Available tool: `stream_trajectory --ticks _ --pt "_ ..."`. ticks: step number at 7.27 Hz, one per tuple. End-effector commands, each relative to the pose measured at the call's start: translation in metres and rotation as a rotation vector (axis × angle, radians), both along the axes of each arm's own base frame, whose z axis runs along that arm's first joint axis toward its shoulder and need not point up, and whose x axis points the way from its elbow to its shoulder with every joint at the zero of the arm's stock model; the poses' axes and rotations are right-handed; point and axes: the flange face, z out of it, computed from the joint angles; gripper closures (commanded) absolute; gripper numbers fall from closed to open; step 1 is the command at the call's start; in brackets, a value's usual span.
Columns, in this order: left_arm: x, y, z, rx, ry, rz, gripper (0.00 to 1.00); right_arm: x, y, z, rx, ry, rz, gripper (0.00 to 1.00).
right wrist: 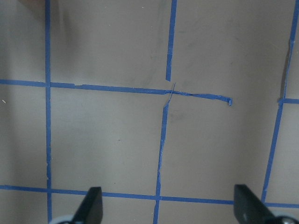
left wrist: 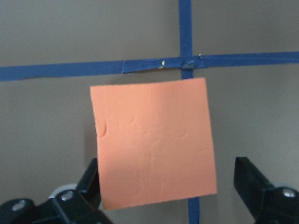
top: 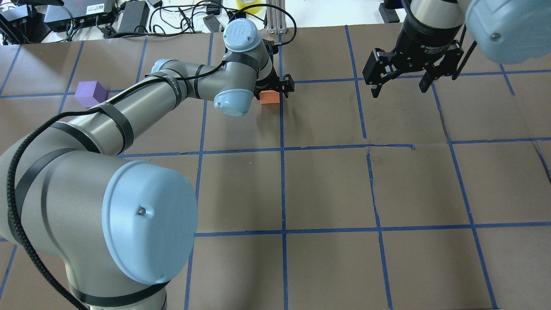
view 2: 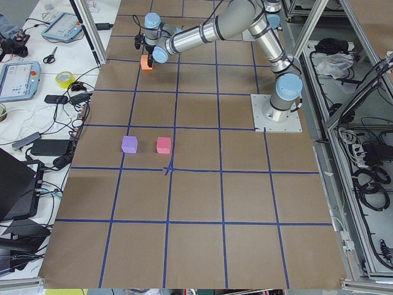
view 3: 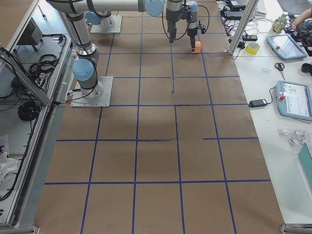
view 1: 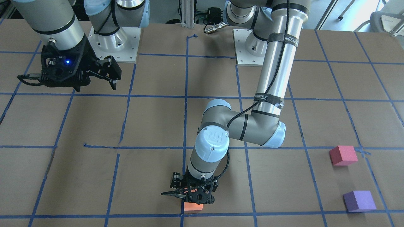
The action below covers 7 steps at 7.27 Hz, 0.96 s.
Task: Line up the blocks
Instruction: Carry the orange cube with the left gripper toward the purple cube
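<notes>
Left wrist-mounted: left gripper (left wrist: pixel 168 184) straddles the orange block (left wrist: pixel 154 144), jaws spread. One finger is at its edge and the other clear, so no clamp. The block sits by the blue tape crossing (left wrist: pixel 188 63). We can't tell grasp from release; either way the line isn't formed. Pinkish-red block (view 1: pixel 343 155) and purple block (view 1: pixel 359 200) lie well apart from that crossing, toward the robot's left. Next, we reckon, grip the orange block and carry it toward those two. Left arm reaches far forward, wrist straight down. Right gripper (top: pixel 399 89) hangs open and empty, well apart from the crossing.
</notes>
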Motion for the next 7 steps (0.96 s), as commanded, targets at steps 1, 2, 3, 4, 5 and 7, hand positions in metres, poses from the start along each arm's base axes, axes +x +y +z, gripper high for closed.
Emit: stream_trajectory --ticks 1,2,3,4,5,7 --pt "0.000 0.000 0.015 -0.031 0.003 -0.013 1.00 -0.001 0.000 0.000 -0.001 0.002 -0.002 0.00" --pt "0.003 -0.003 0.027 -0.049 0.007 -0.012 1.00 -0.001 0.000 0.000 -0.001 0.002 -0.002 0.00" --pt "0.016 -0.009 0.036 -0.066 0.005 -0.010 1.00 -0.001 0.000 0.000 -0.001 0.000 -0.002 0.00" --pt "0.059 -0.020 0.057 -0.091 -0.009 -0.021 1.00 -0.001 0.000 0.001 -0.003 0.000 -0.004 0.00" --pt "0.109 -0.023 0.069 -0.031 -0.014 0.031 1.00 -0.001 -0.001 0.001 -0.007 0.000 -0.001 0.00" --pt "0.171 -0.029 0.101 -0.033 -0.032 0.065 1.00 -0.001 -0.002 0.002 -0.021 -0.002 -0.004 0.00"
